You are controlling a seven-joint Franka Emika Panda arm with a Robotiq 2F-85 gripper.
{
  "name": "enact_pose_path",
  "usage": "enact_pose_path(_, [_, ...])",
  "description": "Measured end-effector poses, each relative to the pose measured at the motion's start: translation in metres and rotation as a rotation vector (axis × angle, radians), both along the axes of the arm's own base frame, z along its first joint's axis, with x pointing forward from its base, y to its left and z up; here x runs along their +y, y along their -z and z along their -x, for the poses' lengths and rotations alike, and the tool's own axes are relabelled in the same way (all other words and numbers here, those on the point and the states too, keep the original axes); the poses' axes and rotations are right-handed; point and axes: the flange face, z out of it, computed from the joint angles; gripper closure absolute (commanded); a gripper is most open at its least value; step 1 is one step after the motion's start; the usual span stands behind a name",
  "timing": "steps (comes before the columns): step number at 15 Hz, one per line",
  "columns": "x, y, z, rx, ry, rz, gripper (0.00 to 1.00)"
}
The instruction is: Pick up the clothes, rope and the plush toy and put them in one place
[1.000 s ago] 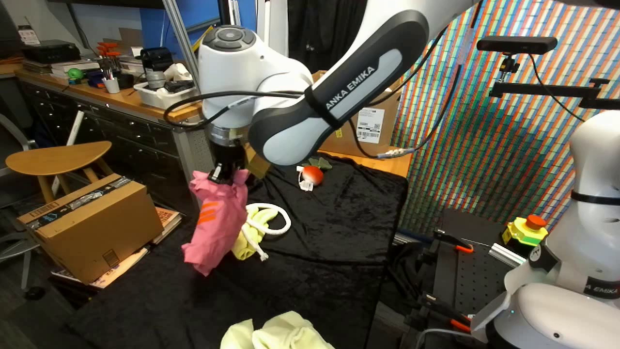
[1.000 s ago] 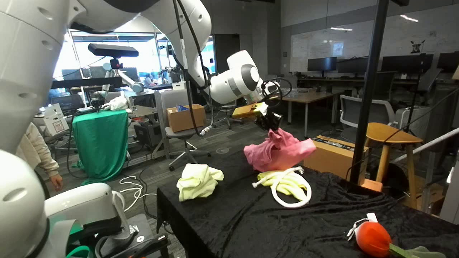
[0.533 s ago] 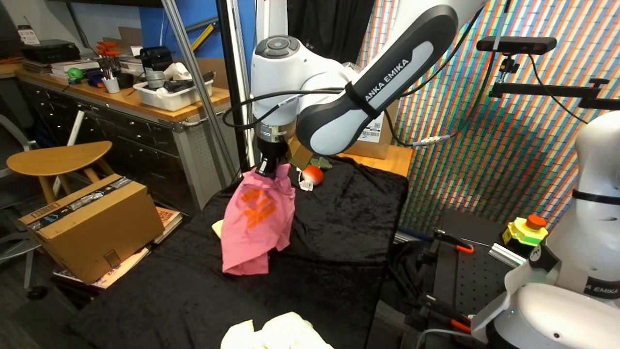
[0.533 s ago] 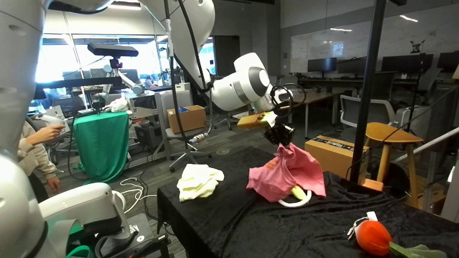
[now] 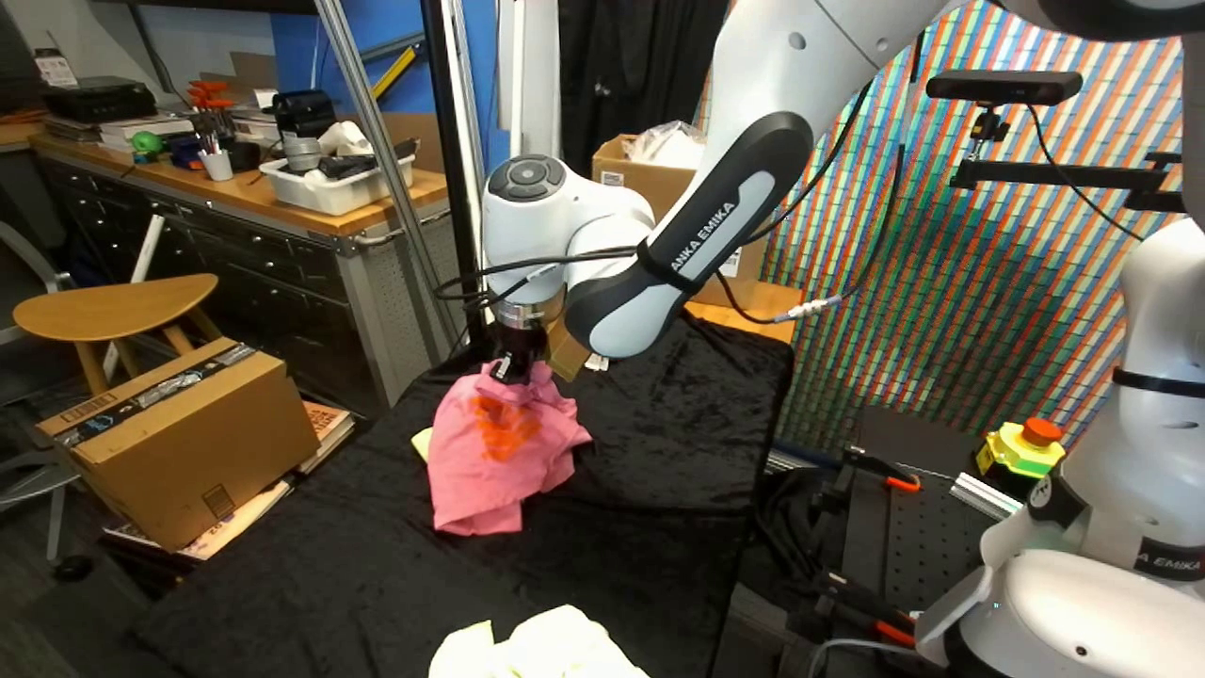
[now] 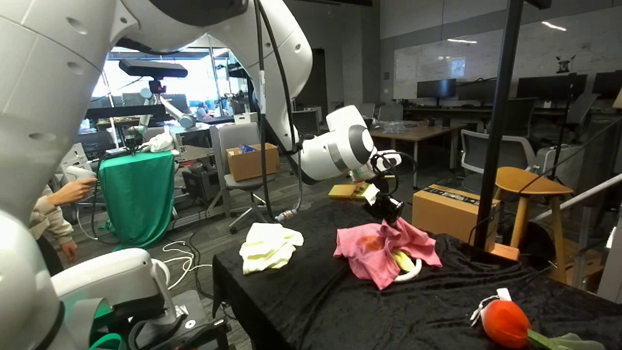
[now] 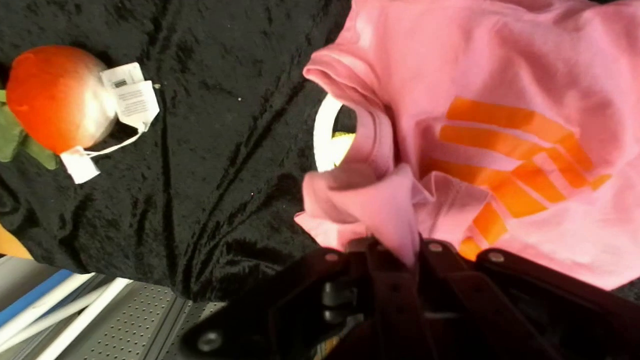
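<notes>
Just lowered soft pink, orange-printed shirt (image 6: 376, 255) over thick white rope (image 7: 324, 135) and yellow-green cloth (image 6: 403, 261), clamping a fold in black pincer (image 7: 397, 245); probably builds one pile. Leaves round red-orange plush toy (image 6: 505, 323) at pile's four o'clock in an exterior view.

Swung the pink shirt (image 5: 502, 466) across and spread it over the yellow-green cloth (image 6: 404, 261) and the white rope (image 6: 411, 273), well exposed a second earlier, covering most of both. Then lowered the gripper (image 6: 392, 219), letting the folds slump. In an exterior view, brought the arm (image 5: 626, 306) across the plush toy (image 7: 55, 100), leaving only its white tag (image 5: 597, 362) showing.
</notes>
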Motion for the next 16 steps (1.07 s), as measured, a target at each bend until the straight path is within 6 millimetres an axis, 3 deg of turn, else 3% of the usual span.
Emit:
enact_pose_path(1, [0.001, 0.005, -0.003, 0.000, -0.001, 0.000, 0.87])
enact_pose_path(2, [0.002, 0.010, -0.005, -0.001, -0.002, -0.002, 0.69])
enact_pose_path(11, [0.003, 0.016, -0.009, 0.022, -0.011, -0.041, 0.03])
enact_pose_path(16, [0.000, -0.002, -0.008, 0.000, -0.013, -0.059, 0.00])
